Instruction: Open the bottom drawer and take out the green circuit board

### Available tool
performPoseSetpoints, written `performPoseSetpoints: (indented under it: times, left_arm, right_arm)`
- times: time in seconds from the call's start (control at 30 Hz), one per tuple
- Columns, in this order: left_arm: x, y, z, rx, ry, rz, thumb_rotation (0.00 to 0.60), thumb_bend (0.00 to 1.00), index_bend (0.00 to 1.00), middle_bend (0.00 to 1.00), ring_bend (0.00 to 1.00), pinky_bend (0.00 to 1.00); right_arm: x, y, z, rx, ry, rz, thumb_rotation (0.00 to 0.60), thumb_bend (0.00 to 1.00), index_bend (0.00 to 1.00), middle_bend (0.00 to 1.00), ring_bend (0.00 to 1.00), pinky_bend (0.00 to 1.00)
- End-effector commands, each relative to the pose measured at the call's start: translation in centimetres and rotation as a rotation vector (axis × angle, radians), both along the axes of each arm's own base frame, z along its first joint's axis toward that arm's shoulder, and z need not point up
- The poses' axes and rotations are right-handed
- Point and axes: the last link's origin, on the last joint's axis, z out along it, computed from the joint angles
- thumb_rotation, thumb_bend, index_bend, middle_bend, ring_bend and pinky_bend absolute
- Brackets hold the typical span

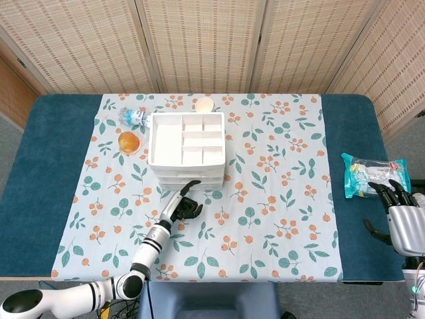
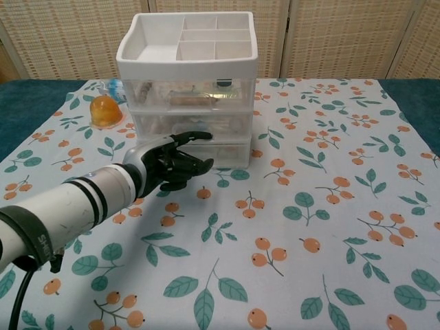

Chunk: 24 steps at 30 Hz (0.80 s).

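The drawer unit (image 1: pixel 185 151) stands on the tablecloth (image 1: pixel 279 199); a bottle (image 1: pixel 135 117) and cup (image 1: pixel 204 104) lie behind it, a packet (image 1: pixel 366 175) far right.

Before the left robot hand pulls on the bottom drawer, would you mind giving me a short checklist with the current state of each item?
1. Left robot hand at the front of the bottom drawer: ok, its fingers reach the drawer face.
2. Fingers actually hooked on the drawer: cannot tell, the contact spot is hidden behind the robot hand.
3. Bottom drawer shut: ok, flush with the white drawer unit.
4. Cloth in front of the drawer free for it to slide out: ok, only the robot hand is there.
5. Green circuit board inside: cannot tell, the contents are blurred.
6. Right robot hand out of the way: ok, far off beside the snack packet.
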Motion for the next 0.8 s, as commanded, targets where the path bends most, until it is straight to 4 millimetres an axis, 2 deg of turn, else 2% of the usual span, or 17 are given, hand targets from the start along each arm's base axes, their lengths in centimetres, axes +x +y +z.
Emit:
performPoseSetpoints:
  times: [0.03,0.4,0.8]
  left_arm:
    - [0.0,0.0,0.1,-0.011,-0.012,0.000,0.600,0.45,0.13,0.92,0.99,1.00]
    - [0.1,-0.4,0.2,-0.020,-0.037,-0.013,0.600,0.45,0.18,0.92,0.99,1.00]
    - [-0.4,-1.1,0.3,-0.036,-0.049,-0.018,0.600,0.45,0.18,0.92,0.99,1.00]
  right_arm:
    - [0.1,0.0,0.0,-0.001,0.001,0.002,0.600,0.29,0.14,0.22,0.13,0.21]
    - [0.4,0.2,0.1,-0.006,0.006,0.005,0.600,0.29,0.14,0.22,0.13,0.21]
    - [0.5,0.2,0.0,-0.002,0.009,0.004,0.600,0.29,0.14,0.22,0.13,0.21]
